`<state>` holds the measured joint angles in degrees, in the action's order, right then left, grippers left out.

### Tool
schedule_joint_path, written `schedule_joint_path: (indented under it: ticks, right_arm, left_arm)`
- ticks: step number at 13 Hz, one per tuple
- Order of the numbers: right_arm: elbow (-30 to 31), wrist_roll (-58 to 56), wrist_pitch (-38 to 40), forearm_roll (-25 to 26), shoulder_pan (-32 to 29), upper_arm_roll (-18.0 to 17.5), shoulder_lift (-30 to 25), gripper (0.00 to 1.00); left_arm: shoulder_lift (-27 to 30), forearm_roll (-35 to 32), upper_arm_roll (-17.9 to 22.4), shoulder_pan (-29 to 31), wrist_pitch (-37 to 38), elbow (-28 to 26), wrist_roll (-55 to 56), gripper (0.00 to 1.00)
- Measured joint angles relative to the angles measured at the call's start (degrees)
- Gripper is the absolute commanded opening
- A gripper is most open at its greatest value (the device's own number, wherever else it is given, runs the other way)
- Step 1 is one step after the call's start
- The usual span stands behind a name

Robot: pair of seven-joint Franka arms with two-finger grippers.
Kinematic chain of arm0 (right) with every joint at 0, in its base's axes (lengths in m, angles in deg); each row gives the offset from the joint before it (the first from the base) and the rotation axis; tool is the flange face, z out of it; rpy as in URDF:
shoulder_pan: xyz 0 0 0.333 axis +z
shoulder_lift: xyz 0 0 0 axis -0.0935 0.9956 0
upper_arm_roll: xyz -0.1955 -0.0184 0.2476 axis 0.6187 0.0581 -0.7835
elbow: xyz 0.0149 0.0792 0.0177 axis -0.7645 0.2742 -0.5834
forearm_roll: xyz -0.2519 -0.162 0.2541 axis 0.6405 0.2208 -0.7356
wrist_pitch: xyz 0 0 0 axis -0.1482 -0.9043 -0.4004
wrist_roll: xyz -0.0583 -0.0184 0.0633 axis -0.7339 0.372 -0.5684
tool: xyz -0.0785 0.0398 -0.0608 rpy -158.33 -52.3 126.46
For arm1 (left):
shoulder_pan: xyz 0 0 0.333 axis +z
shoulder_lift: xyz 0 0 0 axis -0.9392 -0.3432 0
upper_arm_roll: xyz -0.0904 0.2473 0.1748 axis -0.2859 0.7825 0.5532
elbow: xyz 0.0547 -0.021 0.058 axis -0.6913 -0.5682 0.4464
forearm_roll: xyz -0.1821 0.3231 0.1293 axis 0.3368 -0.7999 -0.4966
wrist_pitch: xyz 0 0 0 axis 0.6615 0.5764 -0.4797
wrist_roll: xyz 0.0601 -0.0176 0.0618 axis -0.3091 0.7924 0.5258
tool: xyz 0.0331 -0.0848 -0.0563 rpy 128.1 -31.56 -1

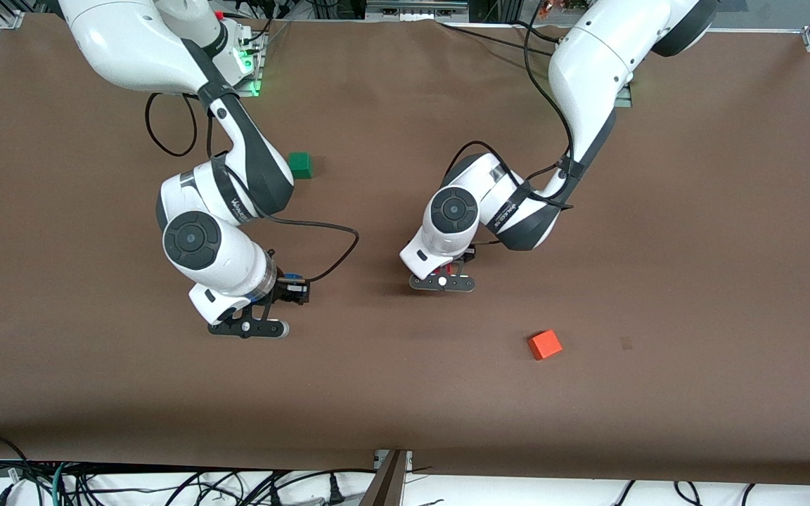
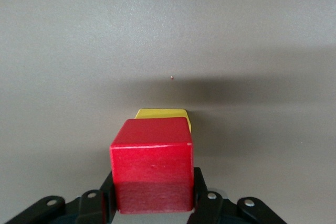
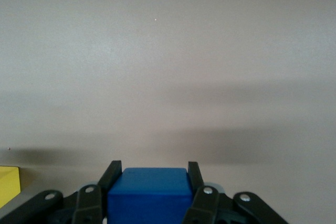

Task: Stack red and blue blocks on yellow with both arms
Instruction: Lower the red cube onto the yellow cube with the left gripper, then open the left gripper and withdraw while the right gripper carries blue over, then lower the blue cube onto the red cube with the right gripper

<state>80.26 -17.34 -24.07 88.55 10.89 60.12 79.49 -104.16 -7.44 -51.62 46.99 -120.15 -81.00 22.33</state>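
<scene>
Nearest the front camera: small orange-red wooden cube (image 1: 544, 344), lying free on the brown counter (image 1: 693, 246) toward the left arm's end, well apart from both hands.

Right hand (image 1: 257, 325): fingers pinch the bright blue wooden cube (image 3: 150, 193) on two facing sides. It hangs high over bare counter toward the right arm's end. The blue cube is barely visible in the front view, hidden under the wrist.

Left hand (image 1: 443, 280): fingers pinch the deep red wooden cube (image 2: 152, 165). It hangs over mid-counter. In the left wrist view the bright yellow wooden cube (image 2: 164, 116) lies on the counter beneath the red cube, mostly hidden by it; whether the two touch cannot be told.

Farthest: small green wooden cube (image 1: 300, 165), resting beside the right arm's forearm.
</scene>
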Motion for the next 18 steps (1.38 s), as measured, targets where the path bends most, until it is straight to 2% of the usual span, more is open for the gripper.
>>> schedule_joint_path:
  ticks: [4, 8, 10, 14, 18]
  right_arm:
    - [0.0, 1.8, 0.0, 0.0, 0.8, 0.0, 0.0, 0.36]
    - [0.0, 7.6, -0.8, 0.0, 4.0, 0.0, 0.0, 0.36]
    - [0.0, 10.6, -2.2, 0.0, 6.0, 0.0, 0.1, 0.36]
    - [-0.1, 18.0, -8.6, 0.0, 11.6, 0.0, 1.1, 0.36]
    - [-2.9, 24.7, -13.1, 0.1, 18.9, 1.4, 4.6, 0.36]
  left_arm:
    - [0.2, 0.0, 0.5, 0.4, 4.5, 1.8, 0.0, 1.00]
    - [2.7, -0.1, 1.2, 6.1, 17.7, 14.3, -0.5, 1.00]
    - [4.9, -0.1, 1.3, 11.9, 19.1, 17.4, -3.7, 1.00]
    - [11.2, -0.1, 1.2, 22.9, 20.5, 18.6, -11.8, 1.00]
    - [16.7, -0.1, 1.2, 28.1, 28.2, 18.6, -19.3, 1.00]
